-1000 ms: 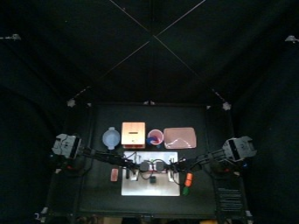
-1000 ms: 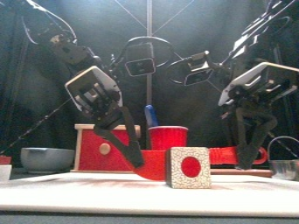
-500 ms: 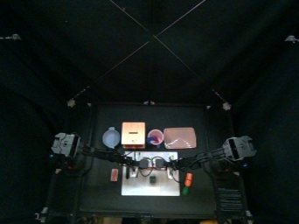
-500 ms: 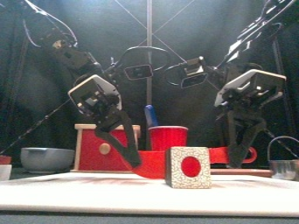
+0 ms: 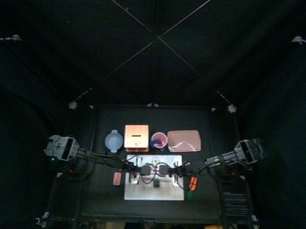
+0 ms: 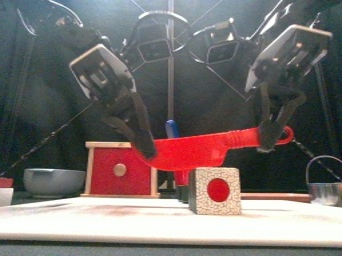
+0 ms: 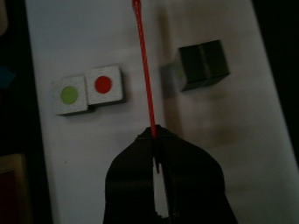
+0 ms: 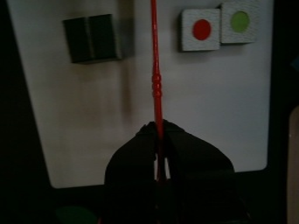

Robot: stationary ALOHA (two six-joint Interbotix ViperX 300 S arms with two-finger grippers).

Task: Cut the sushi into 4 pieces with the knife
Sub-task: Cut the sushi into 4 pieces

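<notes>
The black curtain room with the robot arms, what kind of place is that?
Probably a robot practice booth, set up like a play kitchen. Black curtains surround a small table, and the left gripper and right gripper hold a red toy knife above a white cutting board with toy sushi pieces.

No lettering, number or brand is legible; the sushi pieces (image 7: 89, 89) carry only plain coloured dots.
</notes>
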